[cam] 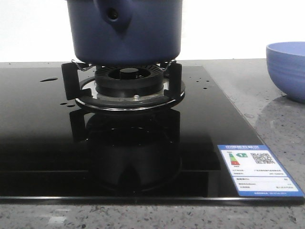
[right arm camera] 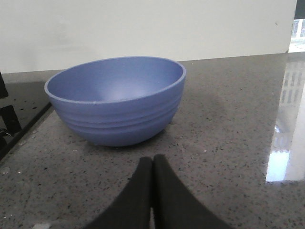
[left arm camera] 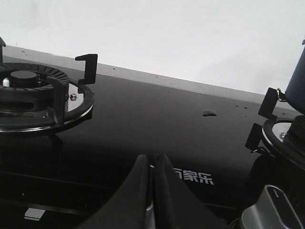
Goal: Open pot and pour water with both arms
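Front view: the dark navy pot (cam: 125,31) sits on the black burner grate (cam: 121,88) of a glossy black glass cooktop (cam: 43,143). Its tapered side stub, with a round hole, faces the camera. Small shiny drops of water (cam: 48,79) lie on the glass to the left of the burner, with a few more on the right. A lighter blue bowl (cam: 287,69) stands on the grey speckled counter (cam: 276,124) at the right edge, well apart from the pot. An energy label (cam: 257,170) is stuck on the cooktop's near right corner.

Left wrist view: the left gripper (left arm camera: 152,191) hangs over the black glass between two burners, its two dark fingers pressed together with nothing between them. A water puddle lies on the glass beyond it. A grey control knob (left arm camera: 271,212) shows nearby.

Right wrist view: the right gripper (right arm camera: 152,191) is likewise clenched and empty, just above the counter, with the blue bowl upright and empty close in front of it.
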